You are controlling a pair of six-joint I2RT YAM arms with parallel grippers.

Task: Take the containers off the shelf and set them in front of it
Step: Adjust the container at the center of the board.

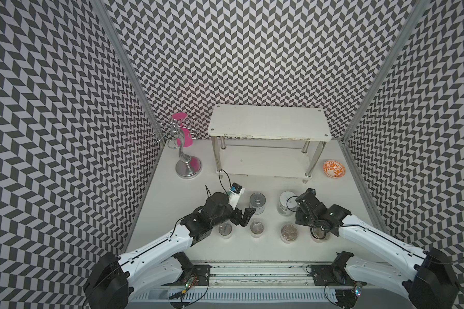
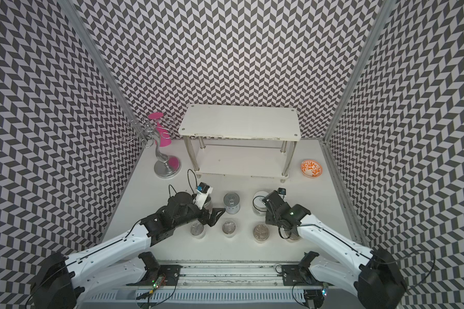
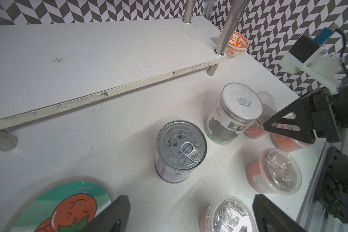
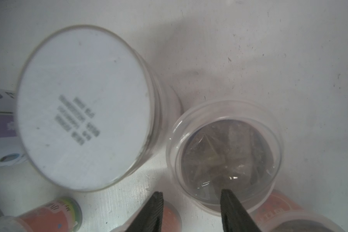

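The white shelf [image 1: 268, 123] [image 2: 239, 120] carries nothing on either board. In front of it stand the silver can [image 1: 257, 200] [image 3: 181, 144], the white-lidded jar [image 1: 285, 199] [image 4: 84, 106] and short clear tubs [image 1: 257, 227] [image 1: 289, 231]. My left gripper [image 3: 189, 202] is open above bare table, between the teal-orange lidded jar [image 3: 54, 204] and a tub [image 3: 227, 215]. My right gripper [image 4: 191, 196] hangs beside the white-lidded jar with its jaws drawn in. One finger lies over another tub [image 4: 223, 156], and nothing is clearly gripped.
A chrome cup stand [image 1: 188, 168] with a pink cup [image 1: 184, 131] is at the back left. An orange-and-white bowl [image 1: 334, 168] sits right of the shelf. Patterned walls close three sides. A metal rail [image 1: 252, 264] runs along the front edge.
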